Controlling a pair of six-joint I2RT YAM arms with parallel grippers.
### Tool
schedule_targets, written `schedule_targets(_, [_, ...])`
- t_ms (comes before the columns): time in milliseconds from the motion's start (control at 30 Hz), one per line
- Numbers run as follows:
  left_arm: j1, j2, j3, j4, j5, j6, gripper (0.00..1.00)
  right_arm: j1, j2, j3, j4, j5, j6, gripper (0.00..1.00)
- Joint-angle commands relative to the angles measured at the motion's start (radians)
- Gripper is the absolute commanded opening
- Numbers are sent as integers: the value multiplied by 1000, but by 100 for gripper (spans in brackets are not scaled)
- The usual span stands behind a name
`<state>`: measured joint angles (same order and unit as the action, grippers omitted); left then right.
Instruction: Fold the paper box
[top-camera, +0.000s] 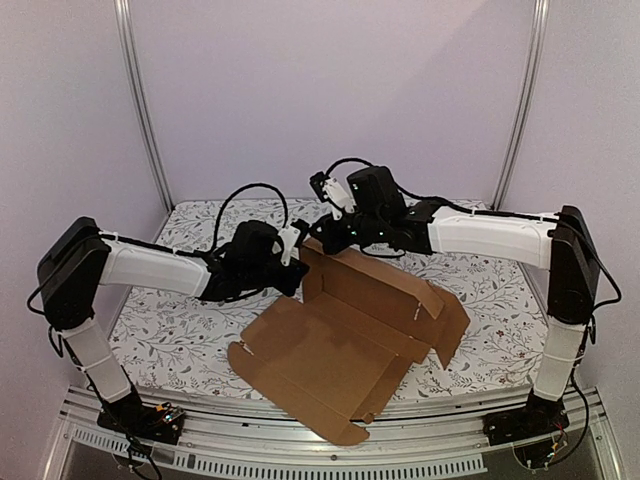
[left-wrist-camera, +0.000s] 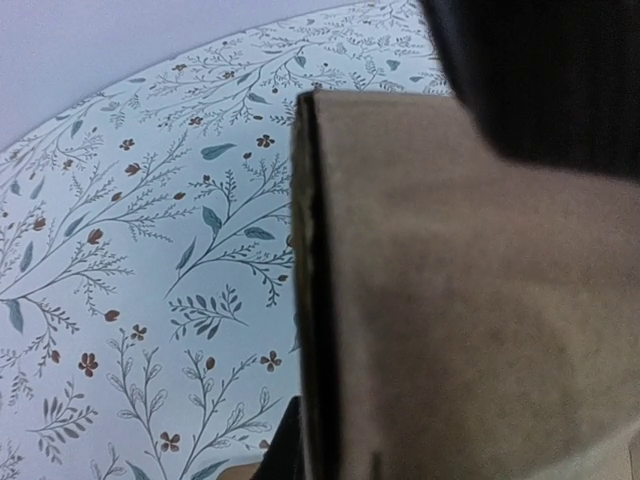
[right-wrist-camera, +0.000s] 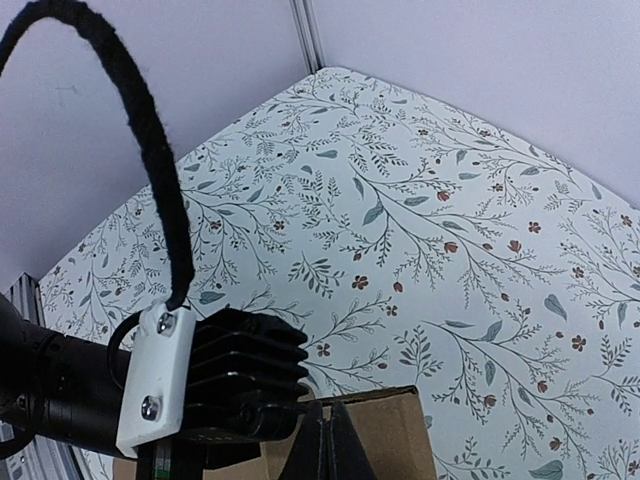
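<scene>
The paper box (top-camera: 330, 350) is a brown cardboard sheet lying mid-table, its rear panel (top-camera: 375, 285) raised upright. My left gripper (top-camera: 297, 252) is at that panel's far left corner, shut on the cardboard. In the left wrist view the panel (left-wrist-camera: 470, 300) fills the right side, its dark edge running down into my left gripper (left-wrist-camera: 312, 445), and one dark finger (left-wrist-camera: 283, 450) shows beside it. My right gripper (top-camera: 322, 238) hovers just above the same corner. In the right wrist view my right gripper (right-wrist-camera: 328, 440) is shut, tips pressed together in front of the panel's top edge (right-wrist-camera: 385, 420).
The table wears a white floral cloth (top-camera: 180, 330). The left arm's black wrist with its white plate (right-wrist-camera: 165, 380) and a looping black cable (right-wrist-camera: 150, 150) crowd close to my right fingers. Metal frame posts (top-camera: 145, 110) and pale walls stand behind. A loose side flap (top-camera: 452, 325) sticks out on the right.
</scene>
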<state>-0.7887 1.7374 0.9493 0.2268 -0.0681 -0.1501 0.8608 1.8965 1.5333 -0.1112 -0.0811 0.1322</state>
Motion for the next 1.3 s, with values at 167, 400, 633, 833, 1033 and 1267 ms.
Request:
schedule_targets(167, [-24, 45, -22, 28, 7, -8, 10, -8, 90, 24, 6, -28, 30, 0])
schedule_targets(400, [-24, 58, -34, 66, -1, -12, 27, -8, 92, -22, 5, -23, 30, 0])
schedule_targets(633, [-24, 81, -38, 110, -20, -7, 34, -9, 77, -47, 3, -25, 27, 0])
schedule_targets(833, [-25, 111, -30, 161, -40, -1, 34, -9, 64, -59, -3, -25, 32, 0])
schedule_targets(1033, [-24, 137, -25, 219, -45, -5, 25, -8, 56, -64, -11, -34, 38, 0])
schedule_targets(1267, [-24, 154, -14, 242, -37, -4, 0, -8, 46, -71, -13, -40, 54, 0])
